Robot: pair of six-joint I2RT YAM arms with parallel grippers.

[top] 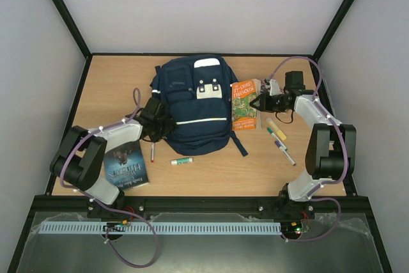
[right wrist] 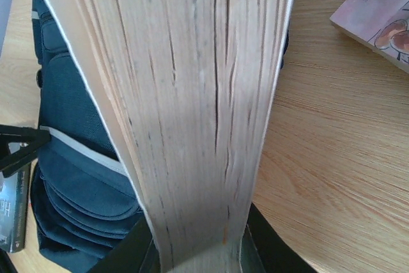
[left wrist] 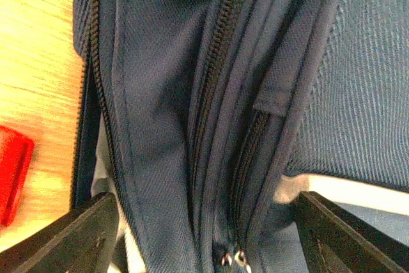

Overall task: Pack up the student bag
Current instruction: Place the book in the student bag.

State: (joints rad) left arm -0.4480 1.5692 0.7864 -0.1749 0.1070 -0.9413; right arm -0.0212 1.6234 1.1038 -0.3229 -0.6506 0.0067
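Observation:
The navy student bag (top: 195,103) lies flat in the middle of the table, its white patches facing up. My left gripper (top: 161,126) is at the bag's left side. In the left wrist view it (left wrist: 208,222) is open, its fingers (left wrist: 83,234) wide apart around the bag's (left wrist: 160,94) zippered edge, with two zipper pulls (left wrist: 233,259) between them. My right gripper (top: 259,101) is shut on an orange book (top: 245,103) just right of the bag. In the right wrist view the gripper (right wrist: 198,247) clamps the book's page edge (right wrist: 192,94), which is held on end.
A dark book (top: 126,167) lies at the front left. A red pen (top: 152,151) and a green-capped glue stick (top: 181,160) lie in front of the bag. A yellow highlighter (top: 277,127) and markers (top: 282,146) lie on the right. A pinkish book (right wrist: 383,11) lies beyond the held book.

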